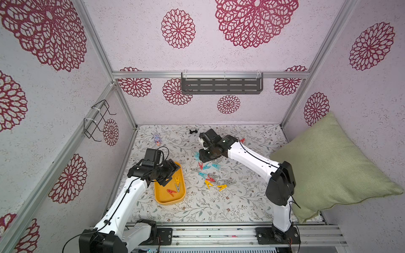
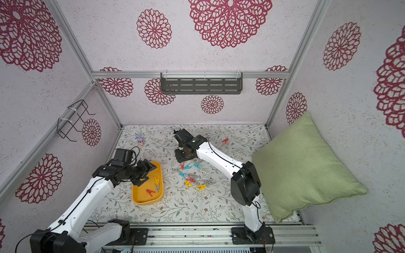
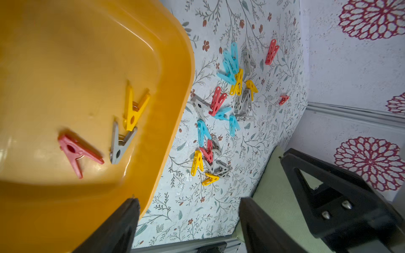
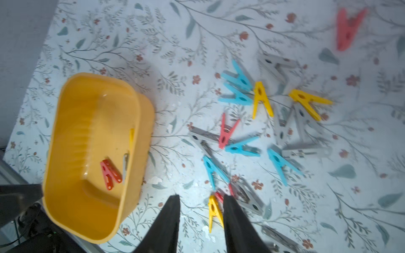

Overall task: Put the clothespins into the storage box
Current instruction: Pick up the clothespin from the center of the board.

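Observation:
The yellow-orange storage box point(image 1: 162, 197) point(image 2: 140, 195) lies on the floral mat at the left. A red clothespin point(image 1: 171, 192), a grey one point(image 1: 178, 187) and a yellow one point(image 1: 177, 180) lie in it. Several more clothespins point(image 1: 210, 177) point(image 3: 225, 105) point(image 4: 252, 122) are scattered on the mat to the right of the box. A lone red clothespin point(image 1: 242, 140) lies further back. My left gripper point(image 1: 173, 174) point(image 3: 190, 219) hangs open and empty over the box's far end. My right gripper point(image 1: 203, 156) point(image 4: 200, 210) hovers above the far side of the pile, open, holding nothing.
A green pillow point(image 1: 328, 166) leans against the right wall and covers the mat's right edge. A small black clip point(image 1: 193, 131) and a blue bunny figure point(image 1: 156, 140) lie near the back. A grey slotted shelf point(image 1: 221, 85) hangs on the back wall and a wire rack point(image 1: 98, 120) on the left wall.

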`<state>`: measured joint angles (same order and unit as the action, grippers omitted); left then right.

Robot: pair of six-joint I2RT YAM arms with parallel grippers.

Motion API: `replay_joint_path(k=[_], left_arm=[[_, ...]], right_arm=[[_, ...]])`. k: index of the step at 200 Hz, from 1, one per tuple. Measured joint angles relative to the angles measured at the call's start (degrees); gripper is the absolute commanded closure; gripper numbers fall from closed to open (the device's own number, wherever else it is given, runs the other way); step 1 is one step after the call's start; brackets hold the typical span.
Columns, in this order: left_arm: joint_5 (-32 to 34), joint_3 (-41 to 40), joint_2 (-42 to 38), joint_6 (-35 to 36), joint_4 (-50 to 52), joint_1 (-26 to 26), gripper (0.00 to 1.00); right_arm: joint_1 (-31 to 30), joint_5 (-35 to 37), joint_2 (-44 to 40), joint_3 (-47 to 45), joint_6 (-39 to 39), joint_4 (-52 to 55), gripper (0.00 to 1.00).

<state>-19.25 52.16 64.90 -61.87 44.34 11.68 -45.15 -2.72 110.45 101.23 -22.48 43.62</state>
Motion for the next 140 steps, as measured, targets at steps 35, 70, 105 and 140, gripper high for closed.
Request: replay_joint_path(k=[35,70,105,140], left_arm=[[1.1,1.7,5.7,-2.0,-4.0,6.1,0.21],[1.8,3.5,10.2,-3.2,-6.8,10.2,0.21],[2.2,3.7,10.9,-4.1,-7.8,11.3,0.21],[2.5,3.7,10.9,-4.6,-8.2,11.3,0.21]], right_arm=[[5.4,0.1,-1.9,-13.2,0.0,-4.7,0.55],[6.5,0.1,-1.9,-20.4,2.0,-6.8,0.51],[6.5,0.2,-0.2,-20.8,4.7,-9.2,0.49],[6.7,0.5,3.8,-19.0,6.6,-9.5,0.50]])
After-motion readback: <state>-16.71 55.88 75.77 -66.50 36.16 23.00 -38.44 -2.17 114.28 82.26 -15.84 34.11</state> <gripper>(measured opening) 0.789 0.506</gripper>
